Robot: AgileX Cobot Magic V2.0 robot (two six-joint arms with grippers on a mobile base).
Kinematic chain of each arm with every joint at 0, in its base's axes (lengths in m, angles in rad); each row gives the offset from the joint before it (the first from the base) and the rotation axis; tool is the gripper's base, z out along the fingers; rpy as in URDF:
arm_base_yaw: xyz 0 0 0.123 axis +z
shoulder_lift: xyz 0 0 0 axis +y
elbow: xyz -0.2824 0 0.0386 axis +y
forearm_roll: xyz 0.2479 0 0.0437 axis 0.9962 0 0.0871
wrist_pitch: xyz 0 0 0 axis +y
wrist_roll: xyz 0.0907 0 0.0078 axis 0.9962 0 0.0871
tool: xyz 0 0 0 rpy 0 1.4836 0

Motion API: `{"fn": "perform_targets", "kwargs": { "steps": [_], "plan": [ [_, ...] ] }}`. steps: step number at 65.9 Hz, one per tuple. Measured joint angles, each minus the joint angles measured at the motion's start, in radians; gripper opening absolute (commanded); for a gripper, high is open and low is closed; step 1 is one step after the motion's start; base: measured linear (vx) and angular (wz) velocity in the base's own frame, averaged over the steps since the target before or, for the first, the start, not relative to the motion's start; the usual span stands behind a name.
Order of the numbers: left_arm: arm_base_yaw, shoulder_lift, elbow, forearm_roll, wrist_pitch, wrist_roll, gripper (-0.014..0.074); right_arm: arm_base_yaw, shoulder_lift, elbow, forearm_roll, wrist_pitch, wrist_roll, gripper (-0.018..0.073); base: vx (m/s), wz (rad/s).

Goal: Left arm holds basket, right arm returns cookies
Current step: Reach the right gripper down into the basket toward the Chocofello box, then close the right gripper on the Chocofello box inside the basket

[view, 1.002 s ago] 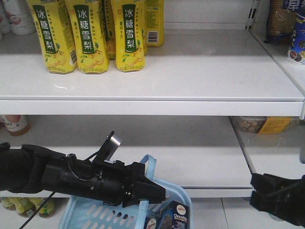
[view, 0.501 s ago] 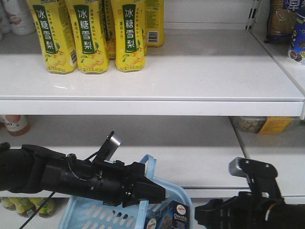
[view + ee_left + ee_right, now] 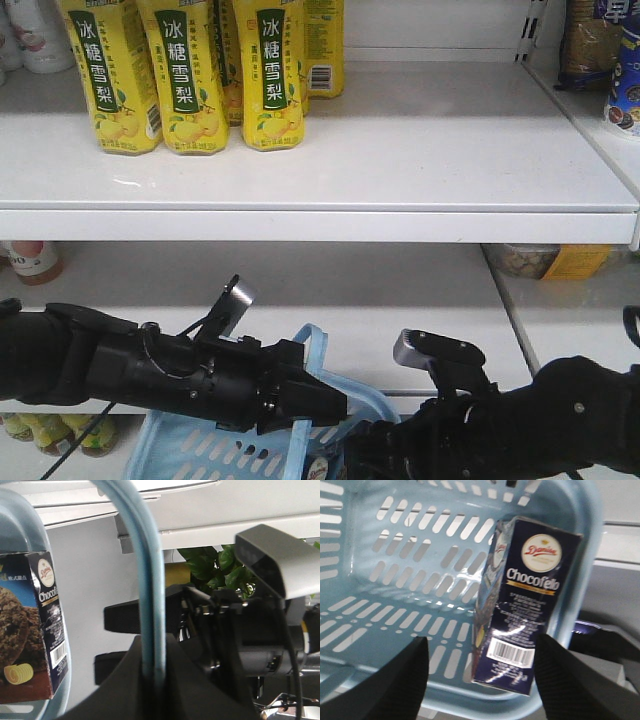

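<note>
Inside the basket [image 3: 588, 540], the cookies [image 3: 525, 605] stand against one wall; the left claw [image 3: 322, 405] clamps the handle [image 3: 147, 570], and the right claw [image 3: 480, 680] hangs wide over them.

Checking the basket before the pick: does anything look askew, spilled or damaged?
Only the cookie box: it stands on edge, tilted against the basket wall rather than lying flat. No dents or spills show. The yellow cartons on the shelf stand upright.
</note>
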Motion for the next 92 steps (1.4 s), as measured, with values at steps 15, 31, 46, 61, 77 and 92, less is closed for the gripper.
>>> {"fn": "perform_targets", "kwargs": {
  "steps": [15, 31, 46, 61, 77, 92],
  "plan": [
    [0.0, 0.0, 0.0, 0.0, -0.001, 0.0, -0.0006, 0.0, 0.092, -0.004, 0.114, -0.028, -0.066, 0.045, 0.0, 0.0],
    [0.0, 0.0, 0.0, 0.0, -0.001, 0.0, -0.0006, 0.0, 0.165, -0.005, 0.128, -0.05, -0.071, 0.045, 0.0, 0.0],
    [0.0, 0.0, 0.0, 0.0, -0.001, 0.0, -0.0006, 0.0, 0.202, -0.007, 0.152, -0.071, -0.084, 0.045, 0.0, 0.0],
    [0.0, 0.0, 0.0, 0.0, -0.001, 0.0, -0.0006, 0.0, 0.216, -0.017, 0.242, -0.084, -0.176, 0.045, 0.0, 0.0],
    [0.0, 0.0, 0.0, -0.005, -0.003, 0.0, -0.0006, 0.0, 0.216, -0.046, 0.318, -0.078, -0.246, 0.045, 0.0, 0.0],
    [0.0, 0.0, 0.0, -0.006, -0.007, 0.0, -0.0006, 0.0, 0.259, -0.052, 0.333, -0.078, -0.259, 0.045, 0.0, 0.0]
  ]
}}
